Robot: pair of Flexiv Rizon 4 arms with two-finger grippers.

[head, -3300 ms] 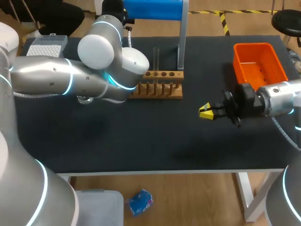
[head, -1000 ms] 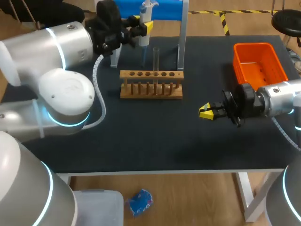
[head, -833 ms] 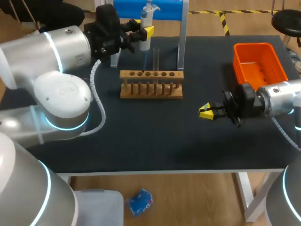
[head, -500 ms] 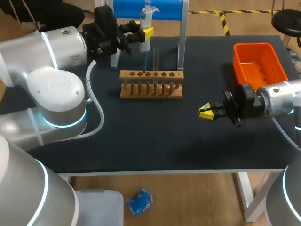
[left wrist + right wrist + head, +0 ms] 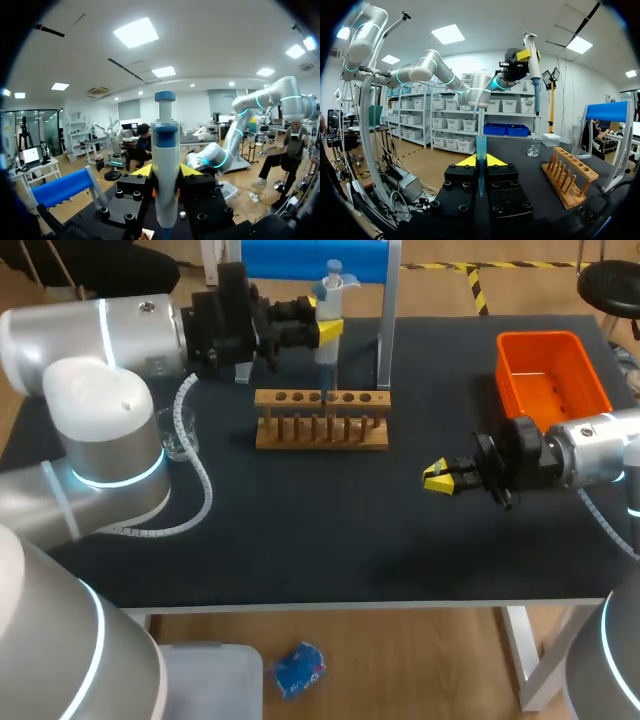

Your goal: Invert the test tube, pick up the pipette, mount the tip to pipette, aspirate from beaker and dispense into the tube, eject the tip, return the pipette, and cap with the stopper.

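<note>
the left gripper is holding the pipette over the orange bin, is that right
Not quite. In the head view the left gripper holds the pipette over the wooden rack, not over the orange bin, which stands apart at the table's right side.

No text, label, number or sign is legible in any view. The pipette (image 5: pixel 165 165), at the centre of the left wrist view, shows plain white and blue surfaces with no readable marking. The wooden rack (image 5: pixel 322 440), at the upper middle of the head view, bears no readable print.
</note>
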